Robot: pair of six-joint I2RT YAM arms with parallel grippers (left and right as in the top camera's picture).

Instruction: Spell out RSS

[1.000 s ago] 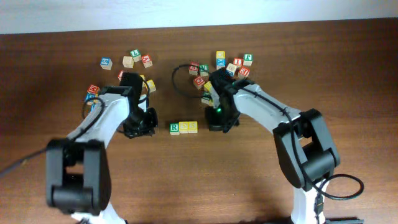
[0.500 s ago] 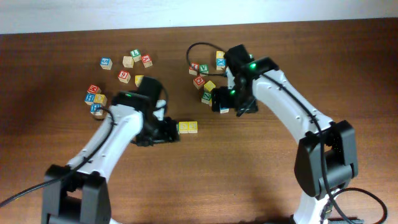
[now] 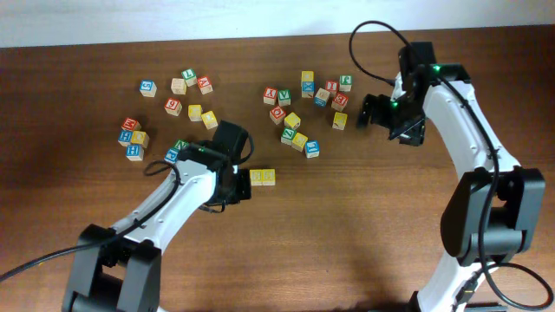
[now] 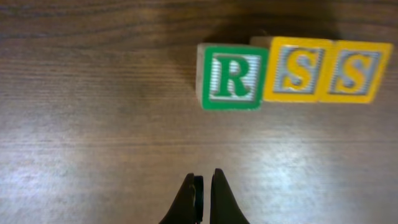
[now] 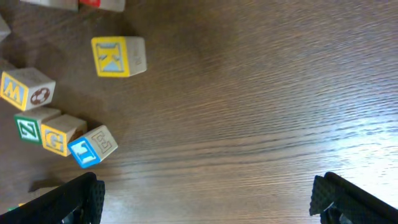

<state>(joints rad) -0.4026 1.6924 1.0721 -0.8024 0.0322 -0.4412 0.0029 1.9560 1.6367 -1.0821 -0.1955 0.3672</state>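
Observation:
The green-and-white R cube [image 4: 233,78] and two yellow S cubes [image 4: 298,68] [image 4: 354,71] stand side by side in a touching row that reads RSS in the left wrist view. My left gripper [image 4: 204,186] is shut with nothing in it, a short way in front of the R cube. In the overhead view the left gripper [image 3: 234,188] covers the R cube; only the yellow S cubes [image 3: 263,177] show. My right gripper [image 3: 388,121] hangs wide open at the back right, far from the row, and in its own wrist view the right gripper [image 5: 211,202] has bare table between its fingers.
Loose cubes lie scattered at the back left [image 3: 134,139] and back middle [image 3: 295,121]. A yellow cube [image 3: 339,120] sits just left of the right gripper. The right wrist view shows a yellow K cube [image 5: 118,56] and a blue cube [image 5: 93,146] below it.
The right arm has swung away from the row to the back right, its jaws now wide open. The left arm moved in over the R cube and its jaws stand shut.

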